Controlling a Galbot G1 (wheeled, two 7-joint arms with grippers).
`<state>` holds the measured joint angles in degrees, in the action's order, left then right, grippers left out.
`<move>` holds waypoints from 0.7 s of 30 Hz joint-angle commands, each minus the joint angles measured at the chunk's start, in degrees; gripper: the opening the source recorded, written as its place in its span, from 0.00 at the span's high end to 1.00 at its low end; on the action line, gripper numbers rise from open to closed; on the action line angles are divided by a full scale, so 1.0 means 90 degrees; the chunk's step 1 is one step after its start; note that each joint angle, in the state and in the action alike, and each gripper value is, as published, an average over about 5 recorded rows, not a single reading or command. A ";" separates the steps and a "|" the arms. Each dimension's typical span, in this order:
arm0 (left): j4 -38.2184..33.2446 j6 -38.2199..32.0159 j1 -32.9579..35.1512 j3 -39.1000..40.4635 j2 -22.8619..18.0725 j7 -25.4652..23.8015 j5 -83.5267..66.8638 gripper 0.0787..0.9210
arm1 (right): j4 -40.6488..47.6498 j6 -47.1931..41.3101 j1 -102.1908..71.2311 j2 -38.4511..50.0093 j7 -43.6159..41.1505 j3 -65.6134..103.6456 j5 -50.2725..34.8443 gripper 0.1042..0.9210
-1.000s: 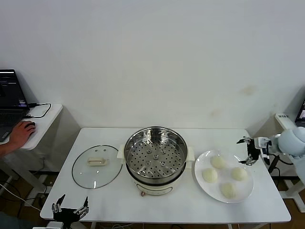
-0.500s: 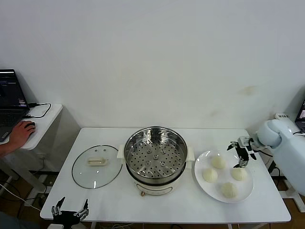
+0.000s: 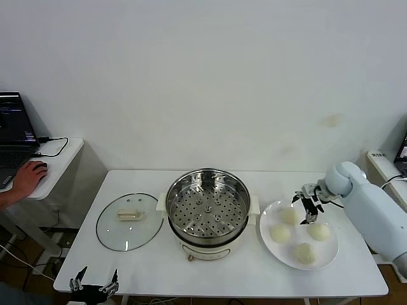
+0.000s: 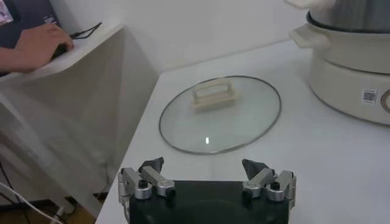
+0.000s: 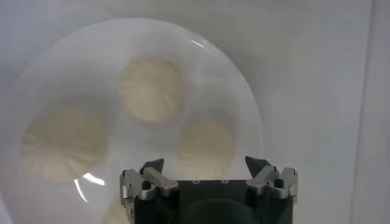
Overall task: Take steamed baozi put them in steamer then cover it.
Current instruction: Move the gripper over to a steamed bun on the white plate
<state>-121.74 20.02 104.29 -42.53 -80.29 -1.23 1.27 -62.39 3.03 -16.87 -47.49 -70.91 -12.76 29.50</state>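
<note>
Head view shows your left claw (image 3: 93, 283) low at the near left edge of the tabletop (image 3: 152, 267), parked and spread wide, holding nothing. Just past it lies the cover (image 3: 129, 221), flat on the tabletop with its handle up, right beside the steamer (image 3: 208, 211). The steamer sits in the middle with its holey tray bare. No bun is inside yet.

To the right of the steamer is the white plate (image 3: 272, 250), and all four steamed baozi (image 3: 280, 233) sit on it. Your right claw (image 3: 308, 207) hangs over the far side of the plate, close above the far bun (image 3: 291, 215). Its fingers are spread and it holds nothing. The right wrist view looks straight down on the buns between the open fingers (image 5: 152, 167).

So you are at the very first step, I think: reaching for the first bun. Next you need to line the claw up over one bun, go down around it, and squeeze softly, because buns squash. Then lift it across into the steamer.
</note>
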 commanded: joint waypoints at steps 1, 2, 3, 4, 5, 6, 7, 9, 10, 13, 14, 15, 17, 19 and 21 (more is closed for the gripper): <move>0.0037 -0.0002 0.0001 0.0014 -0.0022 0.0008 0.0005 0.12 | 0.0274 0.0048 0.0115 -0.0180 0.0117 -0.0226 0.0190 0.12; 0.0040 -0.0003 0.0004 0.0014 -0.0022 0.0009 0.0005 0.12 | 0.0297 0.0048 0.0116 -0.0194 0.0126 -0.0230 0.0193 0.12; 0.0043 -0.0003 0.0004 0.0013 -0.0020 0.0010 0.0005 0.12 | 0.0323 0.0047 0.0115 -0.0210 0.0143 -0.0234 0.0196 0.12; 0.0047 -0.0004 0.0004 0.0012 -0.0019 0.0011 0.0005 0.12 | 0.0346 0.0045 0.0113 -0.0226 0.0164 -0.0239 0.0199 0.12; 0.0051 -0.0005 0.0003 0.0010 -0.0018 0.0011 0.0006 0.12 | 0.0367 0.0043 0.0108 -0.0243 0.0179 -0.0242 0.0203 0.12; 0.0054 -0.0005 0.0002 0.0010 -0.0019 0.0011 0.0007 0.12 | 0.0383 0.0041 0.0099 -0.0259 0.0197 -0.0243 0.0207 0.12; 0.0057 -0.0006 0.0001 0.0010 -0.0020 0.0011 0.0008 0.12 | 0.0393 0.0037 0.0089 -0.0272 0.0215 -0.0243 0.0211 0.12; 0.0059 -0.0008 0.0002 0.0013 -0.0025 0.0010 0.0013 0.12 | 0.0404 0.0029 0.0063 -0.0288 0.0237 -0.0240 0.0231 0.12; 0.0059 -0.0008 0.0003 0.0016 -0.0027 0.0010 0.0015 0.12 | 0.0407 0.0025 0.0052 -0.0290 0.0248 -0.0240 0.0243 0.12; 0.0069 -0.0011 0.0005 0.0023 -0.0026 0.0011 0.0019 0.12 | 0.0426 0.0019 0.0034 -0.0284 0.0279 -0.0238 0.0268 0.12; 0.0077 -0.0012 0.0003 0.0024 -0.0023 0.0012 0.0020 0.12 | 0.0437 0.0019 0.0034 -0.0283 0.0296 -0.0238 0.0270 0.12; 0.0086 -0.0013 0.0000 0.0026 -0.0020 0.0014 0.0021 0.12 | 0.0453 0.0022 0.0035 -0.0285 0.0317 -0.0238 0.0268 0.12; 0.0102 -0.0015 -0.0009 0.0028 -0.0016 0.0016 0.0024 0.12 | 0.0494 0.0021 0.0039 -0.0300 0.0371 -0.0238 0.0254 0.13; 0.0111 -0.0016 -0.0017 0.0032 -0.0017 0.0016 0.0028 0.12 | 0.0530 0.0022 0.0037 -0.0321 0.0419 -0.0230 0.0239 0.17; 0.0115 -0.0018 -0.0021 0.0040 -0.0019 0.0015 0.0036 0.12 | 0.0543 0.0016 0.0033 -0.0334 0.0454 -0.0222 0.0225 0.23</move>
<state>-120.77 19.89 104.11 -42.28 -80.47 -1.09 1.50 -58.36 3.14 -16.59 -50.12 -67.81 -14.51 31.34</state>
